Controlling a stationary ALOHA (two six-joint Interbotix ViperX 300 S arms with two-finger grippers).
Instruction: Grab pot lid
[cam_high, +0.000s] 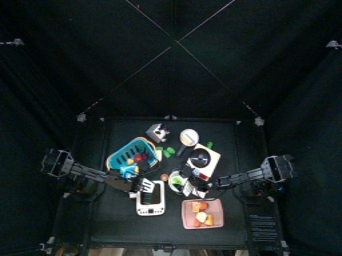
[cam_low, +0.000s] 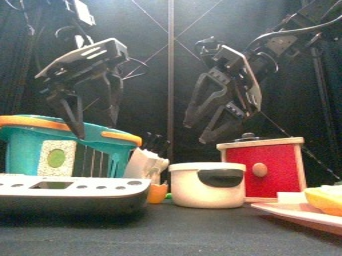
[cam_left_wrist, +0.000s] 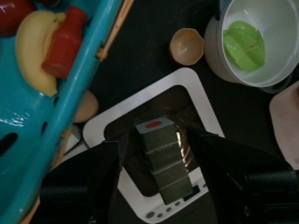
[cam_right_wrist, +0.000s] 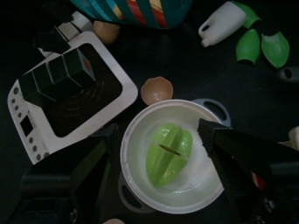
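The pot lid (cam_low: 262, 141) is cream with a small knob and sits at the right rear; from above the pot lid (cam_high: 191, 136) is a pale disc. My right gripper (cam_low: 214, 125) hangs open to the left of the lid and above a white bowl (cam_low: 207, 185). In the right wrist view the right gripper (cam_right_wrist: 163, 153) spreads over that white bowl (cam_right_wrist: 205, 118), which holds a green piece (cam_right_wrist: 170, 149); the lid is out of that view. My left gripper (cam_low: 91, 118) hangs open over a white scale (cam_left_wrist: 176, 105), with nothing between its jaws.
A teal basket (cam_low: 54, 150) with a banana (cam_left_wrist: 35, 52) stands at the left. The white scale (cam_low: 67, 195) lies at the front left, a plate of fruit (cam_low: 314, 205) at the front right. A brown egg half (cam_right_wrist: 156, 90) and green toy pieces (cam_right_wrist: 263, 44) lie near the bowl.
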